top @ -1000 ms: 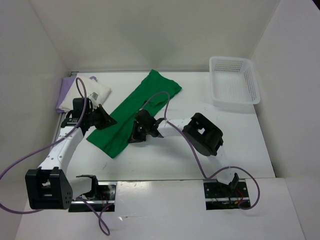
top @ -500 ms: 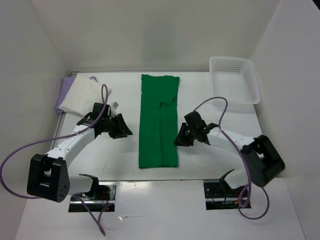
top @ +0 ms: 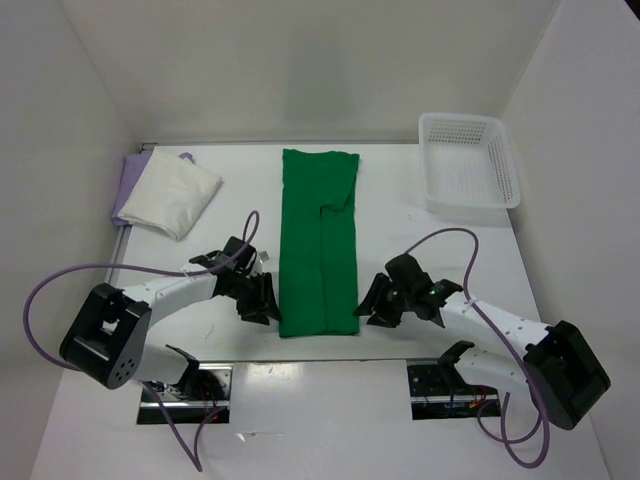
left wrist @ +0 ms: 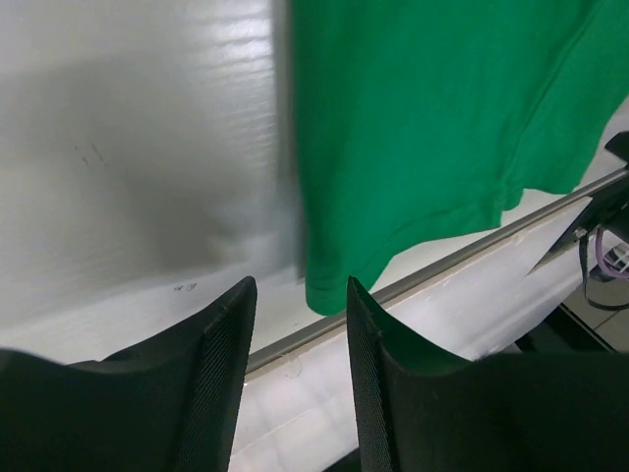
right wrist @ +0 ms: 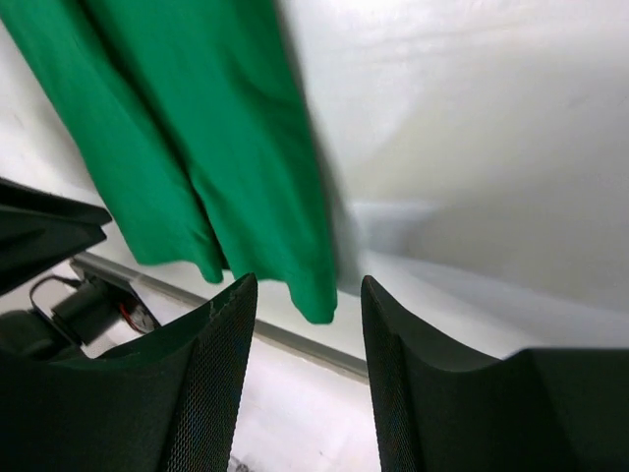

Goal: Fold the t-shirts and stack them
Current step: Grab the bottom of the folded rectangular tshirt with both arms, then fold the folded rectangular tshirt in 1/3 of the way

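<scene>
The bright green t-shirt [top: 320, 240] lies flat in the middle of the table as a long strip folded lengthwise, running from far to near. My left gripper [top: 268, 305] is open beside its near left corner, and my right gripper [top: 372, 308] is open beside its near right corner. In the left wrist view the green hem corner [left wrist: 329, 290] lies just past the open gripper [left wrist: 299, 287], with nothing between the jaws. The right wrist view shows the green shirt [right wrist: 197, 128] ahead of the open gripper [right wrist: 307, 282]. At the far left the off-white t-shirt [top: 170, 195] lies folded on the lavender one [top: 128, 185].
A white mesh basket [top: 470, 190] stands at the far right. The table's near edge with its metal strip [left wrist: 462, 256] runs just below the green shirt's hem. White walls close in the left, back and right sides.
Both grippers have opened and let go of the green shirt, which went from lying diagonally to straight. Both arms have then drawn back toward its near corners.
</scene>
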Motion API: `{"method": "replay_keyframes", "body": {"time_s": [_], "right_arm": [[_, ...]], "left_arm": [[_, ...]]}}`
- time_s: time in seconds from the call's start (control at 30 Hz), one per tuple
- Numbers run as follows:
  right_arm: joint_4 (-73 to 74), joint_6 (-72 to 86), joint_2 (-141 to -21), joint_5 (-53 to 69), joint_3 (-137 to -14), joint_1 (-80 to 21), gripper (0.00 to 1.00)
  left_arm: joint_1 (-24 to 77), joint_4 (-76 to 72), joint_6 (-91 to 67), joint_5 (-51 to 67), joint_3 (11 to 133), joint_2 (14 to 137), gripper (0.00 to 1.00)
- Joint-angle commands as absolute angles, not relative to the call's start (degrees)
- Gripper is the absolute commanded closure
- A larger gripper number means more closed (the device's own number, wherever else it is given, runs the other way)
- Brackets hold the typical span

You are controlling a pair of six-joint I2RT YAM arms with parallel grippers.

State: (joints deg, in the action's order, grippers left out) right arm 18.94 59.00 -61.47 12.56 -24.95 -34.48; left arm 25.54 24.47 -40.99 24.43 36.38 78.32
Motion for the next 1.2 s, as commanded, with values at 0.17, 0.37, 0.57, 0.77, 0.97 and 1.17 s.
{"method": "replay_keyframes", "body": {"time_s": [0.17,0.37,0.57,0.77,0.97,1.17], "right_arm": [[15.2,63.5,-62.3,15.1,-22.0,-38.1,0.58],[13.4,64.0,-63.4,15.1,-20.7,-39.4,0.66],[11.8,63.5,-66.3,15.8,-20.7,-39.4,0.75],[14.2,64.1,-63.2,14.8,-20.8,-39.9,0.96],[22.0,72.5,-54.9,15.3,-20.2,-49.7,1.0],[32.6,64.9,-47.2,15.0,-29.2,-40.6,1.0]], "left_arm": [[26.9,22.4,-42.7,28.7,33.8,80.8,0.53],[27.9,21.3,-43.2,29.9,33.3,82.7,0.55],[27.9,20.2,-42.7,30.4,33.3,84.5,0.67],[27.9,20.2,-42.7,31.0,33.3,84.6,0.94],[27.9,26.5,-43.8,31.0,32.8,76.2,1.0],[24.5,35.3,-45.1,30.5,40.6,67.8,1.0]]}}
